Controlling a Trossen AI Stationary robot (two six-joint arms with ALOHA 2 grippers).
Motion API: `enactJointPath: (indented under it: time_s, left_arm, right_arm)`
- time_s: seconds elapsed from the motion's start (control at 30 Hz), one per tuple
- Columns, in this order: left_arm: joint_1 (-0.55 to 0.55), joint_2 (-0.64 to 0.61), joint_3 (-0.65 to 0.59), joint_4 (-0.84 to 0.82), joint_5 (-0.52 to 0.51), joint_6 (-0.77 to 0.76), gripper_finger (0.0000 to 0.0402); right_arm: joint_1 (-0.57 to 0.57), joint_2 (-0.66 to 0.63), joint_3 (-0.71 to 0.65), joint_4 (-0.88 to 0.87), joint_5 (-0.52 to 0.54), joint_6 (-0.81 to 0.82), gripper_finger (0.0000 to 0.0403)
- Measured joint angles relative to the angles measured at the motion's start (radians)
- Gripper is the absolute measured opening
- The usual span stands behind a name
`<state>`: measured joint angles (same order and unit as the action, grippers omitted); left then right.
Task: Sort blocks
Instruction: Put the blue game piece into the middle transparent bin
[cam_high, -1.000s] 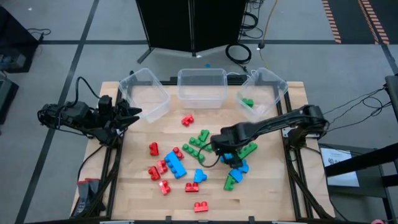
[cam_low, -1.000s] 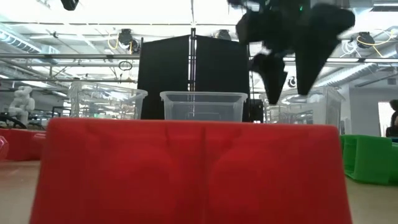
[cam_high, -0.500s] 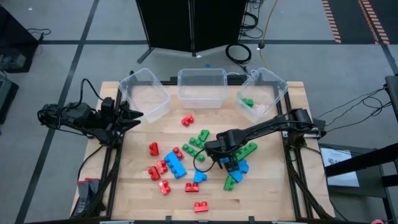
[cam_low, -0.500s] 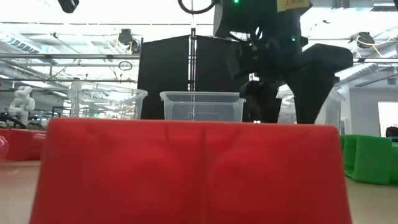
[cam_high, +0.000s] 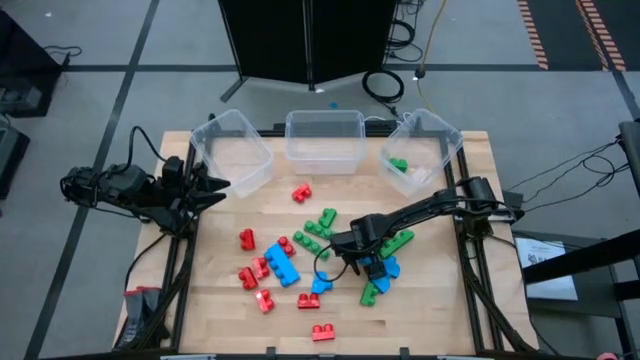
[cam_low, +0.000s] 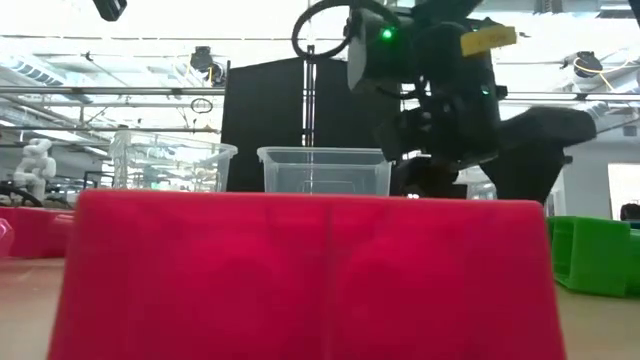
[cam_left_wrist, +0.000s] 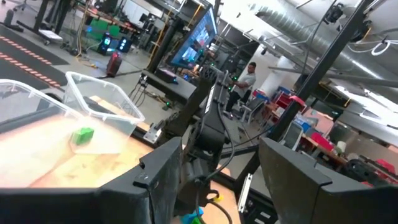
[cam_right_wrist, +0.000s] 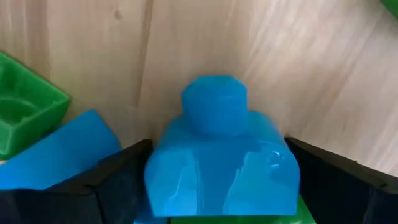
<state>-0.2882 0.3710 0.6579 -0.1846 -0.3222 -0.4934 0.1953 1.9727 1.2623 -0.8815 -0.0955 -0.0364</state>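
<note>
Red, blue and green studded blocks (cam_high: 281, 262) lie scattered on the wooden table. My right gripper (cam_high: 362, 258) reaches in from the table's right and is down over a blue one-stud block (cam_right_wrist: 219, 155). Its open fingers (cam_right_wrist: 118, 183) stand close on either side of that block, which lies against a green block (cam_right_wrist: 28, 112). In the low view a near red block (cam_low: 300, 280) hides the fingertips. My left gripper (cam_high: 222, 183) waits open at the table's left edge. My right gripper comes at the blue one-stud block from above, pointing down, with one finger at each of its two sides (cam_right_wrist: 155, 174). The block rests among other blocks on the table. Whether the fingers touch it, I cannot tell.
Three clear bins stand along the far edge: left (cam_high: 232, 150), middle (cam_high: 324, 140) and right (cam_high: 422, 150), the right one holding a green block (cam_high: 398, 165). More green blocks (cam_high: 320, 225) and red blocks (cam_high: 255, 275) lie close to the gripper. A person stands in the room beyond (cam_left_wrist: 247, 78).
My right gripper has come down and moved slightly toward the near left, onto the cluster of blue blocks. In the low view it has sunk behind the near red block. The blocks have not visibly moved.
</note>
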Motion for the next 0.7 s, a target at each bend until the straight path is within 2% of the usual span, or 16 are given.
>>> enactJointPath:
  time_s: [0.13, 0.33, 0.6, 0.7]
  left_arm:
    - [0.0, 0.0, 0.0, -0.001, 0.0, 0.0, 0.0209]
    - [0.0, 0.0, 0.0, -0.009, 0.0, 0.0, 0.0209]
    - [0.0, 0.0, 0.0, -0.016, 0.0, 0.001, 0.0209]
    - [0.0, 0.0, 0.0, -0.017, 0.0, 0.001, 0.0209]
  right_arm:
    - [0.012, -0.002, -0.033, 0.033, 0.048, 0.025, 0.0343]
    - [0.022, -0.005, -0.023, 0.054, 0.065, 0.024, 0.028]
    - [0.019, -0.006, 0.026, -0.01, 0.072, -0.002, 0.028]
    - [0.003, -0.029, 0.058, -0.042, 0.107, -0.022, 0.028]
